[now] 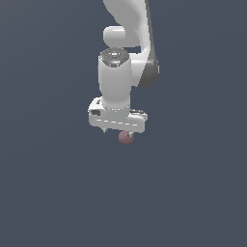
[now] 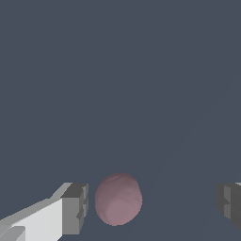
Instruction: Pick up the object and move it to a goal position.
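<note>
Ball (image 2: pixel 118 198) of matte, dusky pinkish-red sits between the jaws, much nearer one finger pad (image 2: pixel 75 208) than the other pad (image 2: pixel 229 204); a thin gap shows beside the near pad and a broad gap beside the far one, so neither touches it. The jaws stand spread wide, pinching nothing. No brand, label or writing can be read on the ball or the arm; the dark ringed cap on top of the wrist shows small marks too fine to make out.

In the exterior view the ball (image 1: pixel 126 138) peeks out just under the white hand of the Panda arm (image 1: pixel 116 82), which hides its upper part, and the jaws' fingers are mostly hidden there too. All round lies a plain dark blue-grey ground, with nothing standing between the jaws and the ball.

The ball is smooth and slightly mottled, rounded and a little taller than wide in the wrist view, nearly twice as wide as one pad.
</note>
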